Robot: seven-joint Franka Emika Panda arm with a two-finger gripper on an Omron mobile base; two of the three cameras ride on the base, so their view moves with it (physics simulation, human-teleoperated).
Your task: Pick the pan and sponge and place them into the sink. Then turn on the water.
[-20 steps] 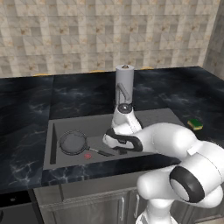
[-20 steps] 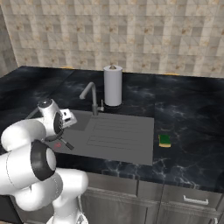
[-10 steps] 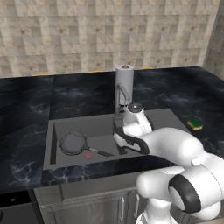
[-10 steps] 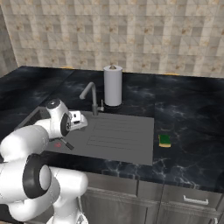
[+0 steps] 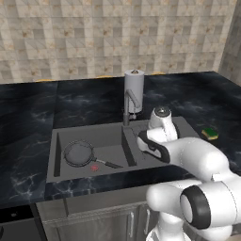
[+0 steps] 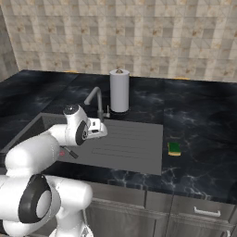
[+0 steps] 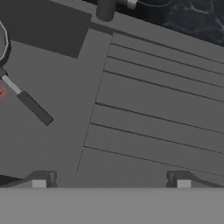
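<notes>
The dark pan (image 5: 79, 154) lies flat inside the grey sink (image 5: 89, 136), its thin handle (image 7: 33, 106) pointing toward the drainboard, beside the red drain spot (image 5: 94, 167). My gripper (image 7: 111, 183) hovers over the ribbed drainboard (image 7: 157, 109), open with nothing between its fingertips (image 7: 40, 182). From the base it shows at the basin's right edge (image 5: 144, 141) and next to the faucet (image 6: 102, 131). The green sponge (image 6: 174, 148) rests on the black counter right of the sink, well apart from the gripper (image 5: 210, 133). No water runs from the faucet (image 5: 129, 104).
A pale grey upright cylinder (image 6: 119, 90) stands behind the faucet (image 6: 95, 99) at the sink's back edge. Black marble counter (image 6: 203, 134) surrounds the sink, with a tiled wall behind. Cabinet fronts run below the counter's front edge.
My hand has swung right from above the basin to above the drainboard, still open. The pan stays lying in the basin.
</notes>
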